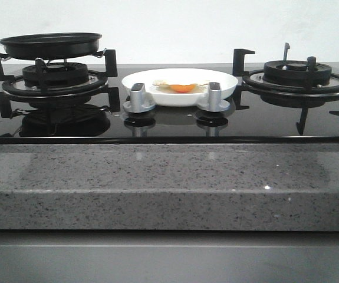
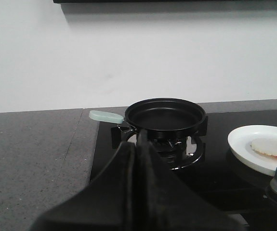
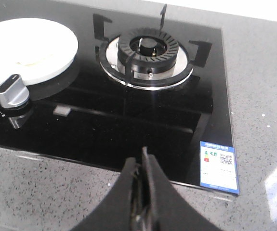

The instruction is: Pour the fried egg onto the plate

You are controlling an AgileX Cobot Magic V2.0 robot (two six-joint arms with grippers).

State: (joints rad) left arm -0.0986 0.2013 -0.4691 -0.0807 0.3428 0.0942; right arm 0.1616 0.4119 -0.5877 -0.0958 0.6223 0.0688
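The hob is black glossy glass, like a mirror. The worktop is speckled grey stone, polished. The plate looks like shiny white ceramic. The knobs are brushed metal. The pan is matt black.

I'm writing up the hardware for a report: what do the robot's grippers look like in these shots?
Only the wrist views show them. The left gripper has two matte black, smooth fingers tapering from a broad base to a narrow tip. The right gripper looks the same: black, wedge-shaped, tapering. No cables, markings or arm links are visible.
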